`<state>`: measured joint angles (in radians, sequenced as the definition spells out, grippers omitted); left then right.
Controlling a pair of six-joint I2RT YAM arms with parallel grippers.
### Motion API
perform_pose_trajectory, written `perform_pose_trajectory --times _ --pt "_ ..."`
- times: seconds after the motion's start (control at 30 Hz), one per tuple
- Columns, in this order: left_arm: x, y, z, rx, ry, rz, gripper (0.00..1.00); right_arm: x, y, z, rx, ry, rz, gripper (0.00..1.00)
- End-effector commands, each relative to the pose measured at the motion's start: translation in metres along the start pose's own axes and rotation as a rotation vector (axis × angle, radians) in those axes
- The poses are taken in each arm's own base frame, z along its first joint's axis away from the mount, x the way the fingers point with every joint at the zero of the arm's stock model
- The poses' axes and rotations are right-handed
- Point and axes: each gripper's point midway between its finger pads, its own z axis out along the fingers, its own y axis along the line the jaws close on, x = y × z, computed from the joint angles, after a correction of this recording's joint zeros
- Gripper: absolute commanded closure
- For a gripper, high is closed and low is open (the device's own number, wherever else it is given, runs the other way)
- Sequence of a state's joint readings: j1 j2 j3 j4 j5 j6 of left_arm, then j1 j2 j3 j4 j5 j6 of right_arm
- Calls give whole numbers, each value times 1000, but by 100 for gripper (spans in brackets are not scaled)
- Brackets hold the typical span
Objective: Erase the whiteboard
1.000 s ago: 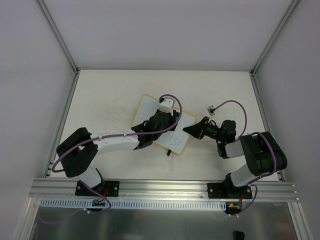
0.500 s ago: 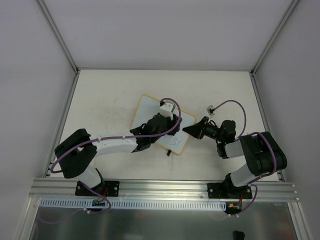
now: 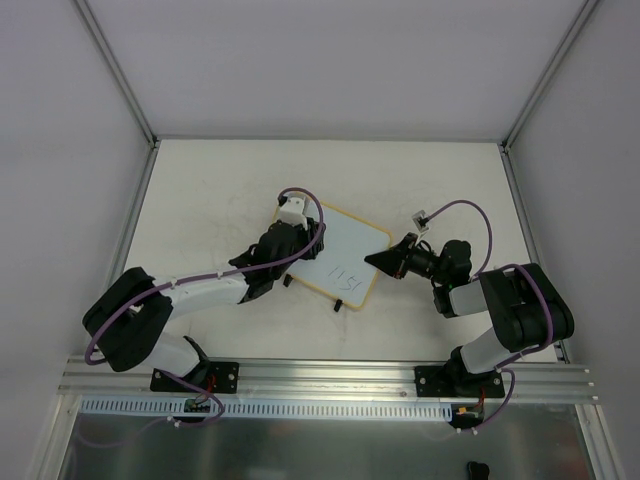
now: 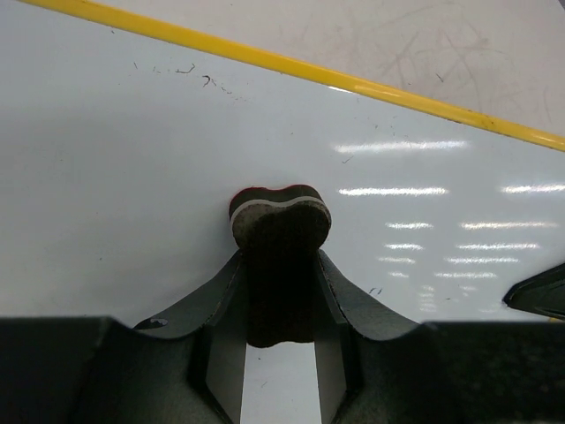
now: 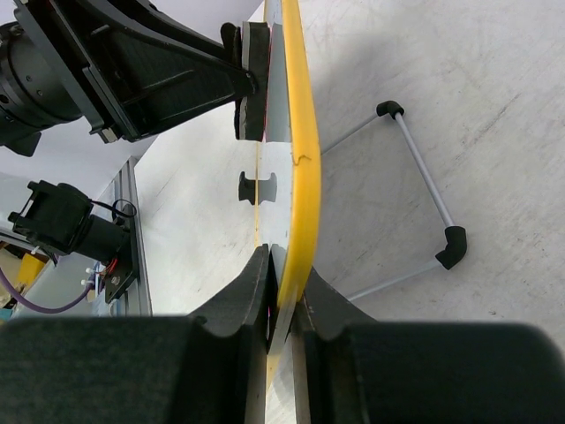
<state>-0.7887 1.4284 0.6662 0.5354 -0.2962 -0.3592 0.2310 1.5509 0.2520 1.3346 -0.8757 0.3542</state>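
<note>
Nearest the arm bases, dark handwritten marks [image 3: 346,279] sit by the front corner of the small, rectangular, yellow-framed whiteboard [image 3: 345,240], which stands mid-table between the two arms. To its right, the right gripper [image 5: 281,268] pinches the board's yellow rim, jaws narrow. Farther back, the left gripper [image 4: 279,283] clamps a small black bone-shaped felt eraser [image 4: 281,221] pressed against the white face near the far left edge. On the board's back side, a thin wire stand [image 5: 424,185] with black feet meets the scuffed pale tabletop [image 3: 200,190].
</note>
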Motion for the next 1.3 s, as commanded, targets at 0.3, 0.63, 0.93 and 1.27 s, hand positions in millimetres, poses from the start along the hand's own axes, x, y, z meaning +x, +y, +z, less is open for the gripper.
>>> perform_pose_trajectory --times 0.3,0.63,0.93,1.27 --pt "37 -88 -6 119 51 76 100 -21 25 3 -127 -69 -290 100" --pt "58 -114 -14 128 74 89 100 -21 24 3 -127 -69 -288 100" --pt "62 -22 -10 -34 85 42 100 -21 25 3 -129 -68 -287 100" --pt "64 80 -36 -238 50 10 100 -21 25 3 -128 -70 -288 100"
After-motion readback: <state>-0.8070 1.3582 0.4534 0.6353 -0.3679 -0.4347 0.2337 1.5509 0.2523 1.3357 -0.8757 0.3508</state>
